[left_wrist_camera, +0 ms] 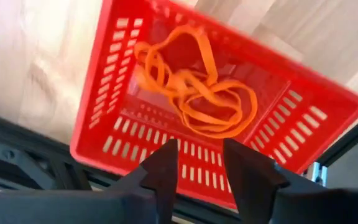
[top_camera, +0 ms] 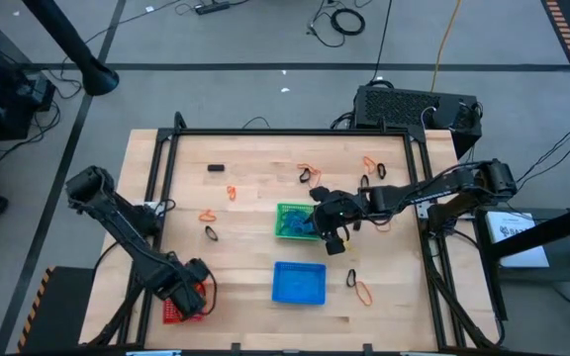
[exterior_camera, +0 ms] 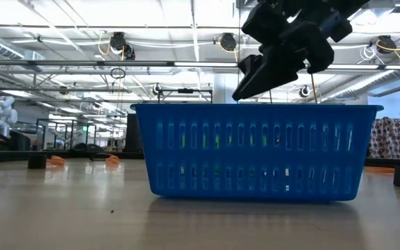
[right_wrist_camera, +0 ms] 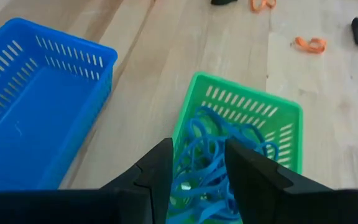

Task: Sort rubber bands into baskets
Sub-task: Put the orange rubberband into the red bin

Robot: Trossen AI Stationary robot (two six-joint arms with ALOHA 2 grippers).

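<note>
The red basket holds a tangle of orange rubber bands; in the high view the red basket sits at the table's near left corner. My left gripper hovers open above it. The green basket, mid-table, holds blue rubber bands. My right gripper is open just above those bands. The blue basket stands nearer the front edge and shows no bands inside. In the low view my right gripper hangs above and behind it.
Loose bands lie on the wood: orange ones, black ones. A small black object lies toward the far left. A black frame borders the table.
</note>
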